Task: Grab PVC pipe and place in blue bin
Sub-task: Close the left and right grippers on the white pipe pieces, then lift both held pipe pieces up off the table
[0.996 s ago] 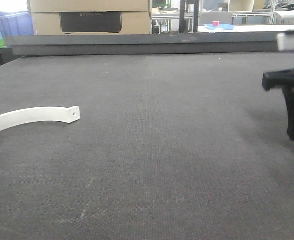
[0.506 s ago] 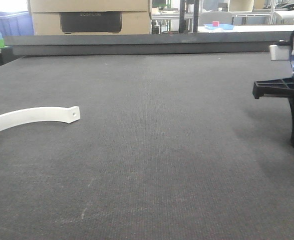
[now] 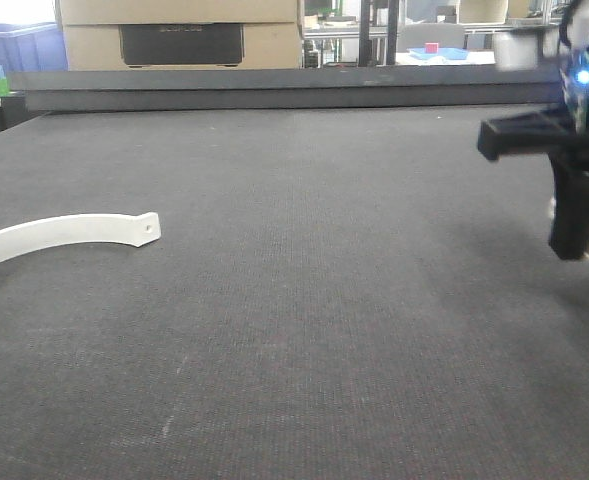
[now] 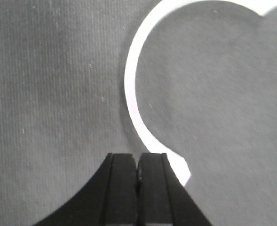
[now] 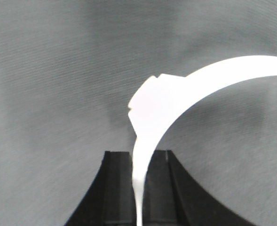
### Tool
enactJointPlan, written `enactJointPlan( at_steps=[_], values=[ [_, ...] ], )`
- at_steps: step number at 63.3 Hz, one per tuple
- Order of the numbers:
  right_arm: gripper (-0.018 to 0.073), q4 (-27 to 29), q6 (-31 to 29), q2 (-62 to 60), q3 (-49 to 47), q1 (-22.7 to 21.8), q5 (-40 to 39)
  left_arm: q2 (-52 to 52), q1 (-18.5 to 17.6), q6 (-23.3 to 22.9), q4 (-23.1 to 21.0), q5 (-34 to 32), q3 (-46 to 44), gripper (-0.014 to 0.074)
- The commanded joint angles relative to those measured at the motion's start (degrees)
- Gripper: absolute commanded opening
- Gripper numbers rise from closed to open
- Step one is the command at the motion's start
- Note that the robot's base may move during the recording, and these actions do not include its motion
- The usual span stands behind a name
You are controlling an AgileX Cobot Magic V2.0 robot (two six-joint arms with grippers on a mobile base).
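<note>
PVC pipe (image 5: 209,70) is pinched edge-on in the right gripper (image 5: 138,157), over the mat (image 5: 44,70). Carry it slow and level (thin hold, may pivot); left gripper (image 4: 138,160) sits closed, empty, by a second pipe (image 4: 130,89).

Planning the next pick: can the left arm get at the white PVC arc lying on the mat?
Probably yes. The PVC arc lies flat on the mat just ahead of the left end effector, with nothing across it. The jaws are shut, so they must open first.
</note>
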Motion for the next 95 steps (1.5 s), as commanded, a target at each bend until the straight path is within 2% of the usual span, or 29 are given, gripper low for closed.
enactJointPlan(
  at_steps=[1, 7, 18, 25, 45, 63, 72, 76, 81, 95],
  values=[
    [-0.0169, 0.55, -0.68, -1.89, -0.38, 0.76, 0.45, 3.20, 0.16, -0.23, 1.24, 0.21, -2.23, -0.0110],
    [-0.0169, 2.69, -0.68, -2.25, -0.38, 0.76, 0.16, 6.21, 0.16, -0.23, 2.44, -0.51, -4.06, -0.0055],
    [-0.0169, 2.81, -0.68, -2.25, -0.38, 0.76, -0.07, 10.89, -0.16, -0.23, 2.44, -2.88, -6.69, 0.0225],
    [-0.0169, 2.81, -0.68, -2.25, -0.38, 0.76, -0.28, 13.82, -0.16, -0.23, 2.44, -3.38, -7.91, 0.0281],
    [-0.0169, 2.81, -0.68, -2.25, -0.38, 0.76, -2.42, 20.39, -0.16, -0.23, 1.75, -3.42, -8.56, 0.0271],
    [-0.0169, 2.81, -0.68, -2.25, -0.38, 0.76, -3.04, 22.84, -0.16, -0.23, -0.40, -3.03, -8.56, 0.0183],
    [-0.0169, 2.81, -0.68, -2.25, -0.38, 0.76, -3.80, 22.84, -0.16, -0.23, -0.40, -3.00, -8.56, 0.0095],
    [-0.0169, 2.81, -0.68, -2.25, -0.38, 0.76, -4.34, 22.84, -0.16, -0.23, -0.40, -3.00, -8.56, 0.0024],
    [-0.0169, 2.81, -0.68, -2.25, -0.38, 0.76, -4.87, 22.84, -0.16, -0.23, -0.40, -2.45, -8.56, -0.0106],
    [-0.0169, 2.81, -0.68, -4.12, -0.51, 0.76, -3.58, 19.56, -0.16, -0.23, -0.51, 0.68, -8.70, -0.0111]
  ],
)
